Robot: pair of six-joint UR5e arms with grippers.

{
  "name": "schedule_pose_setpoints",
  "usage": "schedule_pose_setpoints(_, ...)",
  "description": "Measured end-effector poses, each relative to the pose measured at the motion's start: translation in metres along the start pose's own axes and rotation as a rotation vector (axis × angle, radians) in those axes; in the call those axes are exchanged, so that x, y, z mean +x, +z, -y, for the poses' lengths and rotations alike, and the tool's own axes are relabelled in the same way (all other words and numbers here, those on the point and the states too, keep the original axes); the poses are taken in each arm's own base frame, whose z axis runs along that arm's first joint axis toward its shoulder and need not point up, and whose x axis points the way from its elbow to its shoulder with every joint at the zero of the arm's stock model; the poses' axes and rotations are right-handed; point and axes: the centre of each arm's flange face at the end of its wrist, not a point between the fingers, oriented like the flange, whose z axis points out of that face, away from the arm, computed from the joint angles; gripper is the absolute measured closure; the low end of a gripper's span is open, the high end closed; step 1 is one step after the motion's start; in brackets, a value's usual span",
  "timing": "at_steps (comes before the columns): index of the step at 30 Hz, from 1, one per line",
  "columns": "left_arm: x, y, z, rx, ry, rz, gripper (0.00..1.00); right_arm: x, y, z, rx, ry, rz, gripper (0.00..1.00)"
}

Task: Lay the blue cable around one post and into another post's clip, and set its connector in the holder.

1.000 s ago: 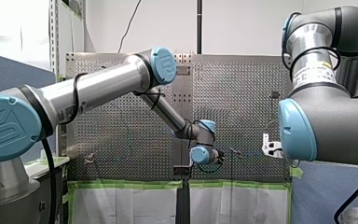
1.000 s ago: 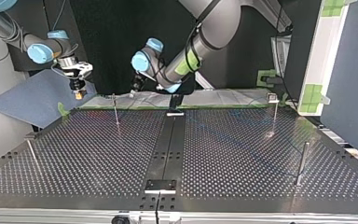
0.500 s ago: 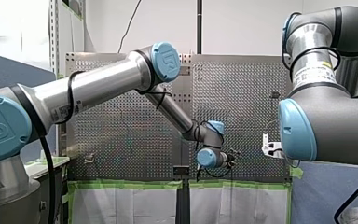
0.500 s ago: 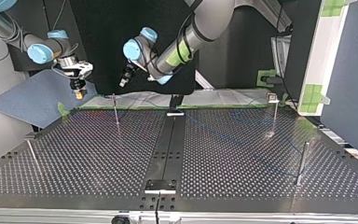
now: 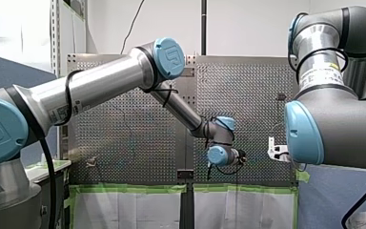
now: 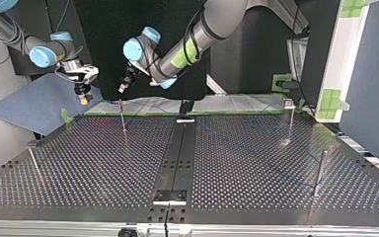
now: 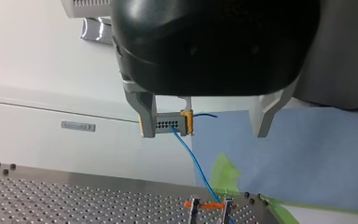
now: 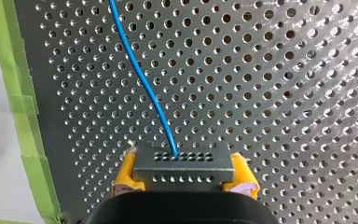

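**Right wrist view.** Your right end effector [image 8: 184, 173] is clamped on the grey connector [image 8: 182, 163], with a yellow pad [image 8: 127, 175] pressed against each end. The blue cable [image 8: 142, 79] leaves the connector's middle. It curves gently away from the end effector across the upright perforated panel [image 8: 270, 93], some way from the panel's strip of green tape [image 8: 14, 93]. You cannot tell here whether the cable touches the plate.

**Left wrist view.** Your left end effector [image 7: 203, 134] is wide open and holds nothing, its metal fingers [image 7: 268, 114] well apart. Ahead of it you see the connector in the other arm's grip, held in the air in front of the white surface beside the blue mat [image 7: 307, 158]. From there the cable slopes down to a small clip with an orange piece [image 7: 209, 205] at the panel's edge. Whether the cable is seated in that clip you cannot tell.

**Top view.** Both end effectors hang above the panel's far edge at the view's left. The right one is over the blue mat. The left one is near the tip of a thin post [image 6: 122, 116]. Three further posts [image 6: 320, 173] stand well apart on the plate.
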Motion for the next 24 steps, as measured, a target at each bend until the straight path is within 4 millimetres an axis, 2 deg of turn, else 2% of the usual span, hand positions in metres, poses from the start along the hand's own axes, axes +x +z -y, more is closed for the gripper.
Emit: schedule_pose_setpoints(24, 0.0021, -0.0067, -0.0078, -0.144, -0.035, -0.012, 0.00, -0.0004, -0.0020, -0.0029, -0.006, 0.000, 0.010, 1.00)
